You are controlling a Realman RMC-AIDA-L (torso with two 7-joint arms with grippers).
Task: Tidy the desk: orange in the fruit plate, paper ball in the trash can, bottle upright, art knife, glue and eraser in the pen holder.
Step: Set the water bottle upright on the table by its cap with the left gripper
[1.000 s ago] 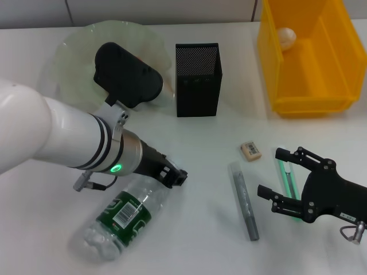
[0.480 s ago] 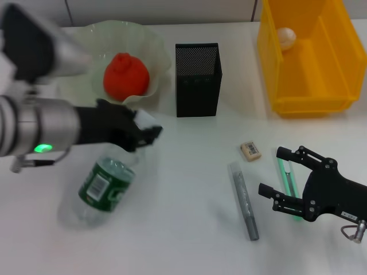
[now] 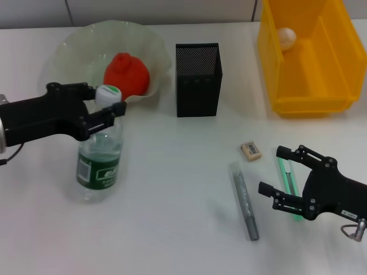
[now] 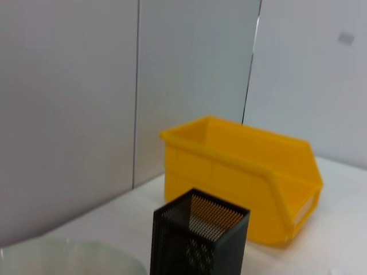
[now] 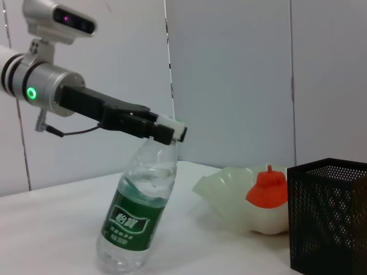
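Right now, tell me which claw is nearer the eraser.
Right. The right claw hovers over the art knife, just beside the eraser. The left claw is across the desk, gripping the bottle neck.

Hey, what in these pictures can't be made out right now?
- Art knife: head view, lower part hidden under the right gripper.
- Bottle neck: head view, covered by the left gripper; contact unclear.
- Eraser print: too small to read.
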